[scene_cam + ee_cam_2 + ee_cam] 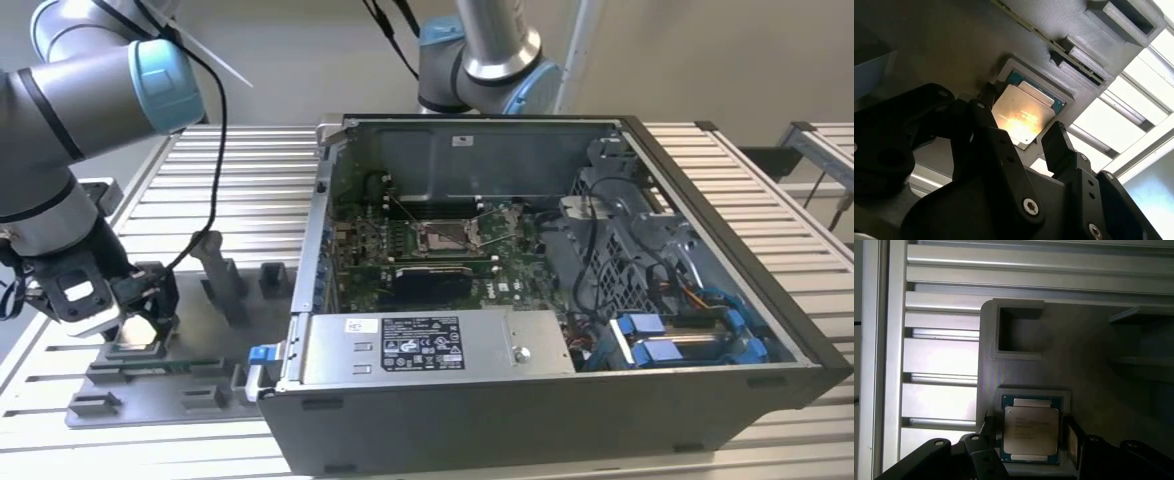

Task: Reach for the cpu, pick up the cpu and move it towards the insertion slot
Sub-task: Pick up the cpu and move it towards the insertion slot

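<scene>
While in tray recess (pixel 1034 391), cpu (pixel 1031 432) flat

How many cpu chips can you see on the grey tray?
1. The cpu lies in a square recess of the grey tray, straddled by the open end effector. The arm may hide others.

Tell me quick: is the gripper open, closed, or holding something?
Gripper: looks open, with its fingers on either side of the chip, which lies flat in its recess in the grey tray.
</scene>
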`<state>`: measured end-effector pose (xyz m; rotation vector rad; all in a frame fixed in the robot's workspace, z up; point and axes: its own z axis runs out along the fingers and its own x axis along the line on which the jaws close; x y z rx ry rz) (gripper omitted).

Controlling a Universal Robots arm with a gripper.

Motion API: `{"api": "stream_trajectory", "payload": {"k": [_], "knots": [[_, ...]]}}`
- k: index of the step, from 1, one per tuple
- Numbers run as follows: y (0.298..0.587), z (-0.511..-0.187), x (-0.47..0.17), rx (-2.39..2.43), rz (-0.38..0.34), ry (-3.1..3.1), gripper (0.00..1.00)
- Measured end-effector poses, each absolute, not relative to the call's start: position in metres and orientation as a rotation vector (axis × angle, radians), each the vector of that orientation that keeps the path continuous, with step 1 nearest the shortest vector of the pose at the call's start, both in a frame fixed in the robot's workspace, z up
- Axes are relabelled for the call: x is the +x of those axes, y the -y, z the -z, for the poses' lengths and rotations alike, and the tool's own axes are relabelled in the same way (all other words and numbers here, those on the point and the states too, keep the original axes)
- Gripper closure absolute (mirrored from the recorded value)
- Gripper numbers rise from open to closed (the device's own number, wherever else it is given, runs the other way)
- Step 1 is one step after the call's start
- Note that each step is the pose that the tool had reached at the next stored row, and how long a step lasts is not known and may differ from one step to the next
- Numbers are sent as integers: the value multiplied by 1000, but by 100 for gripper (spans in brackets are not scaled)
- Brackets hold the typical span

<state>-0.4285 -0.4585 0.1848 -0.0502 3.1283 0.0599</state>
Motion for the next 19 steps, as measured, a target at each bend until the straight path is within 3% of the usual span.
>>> {"api": "stream_trajectory", "payload": {"k": [5, 6, 19], "knots": [[459, -185, -429, -50, -60, -3128, 0], [459, -185, -429, -50, -59, -3128, 100], [458, -186, -429, -50, -59, -3128, 100]]}}
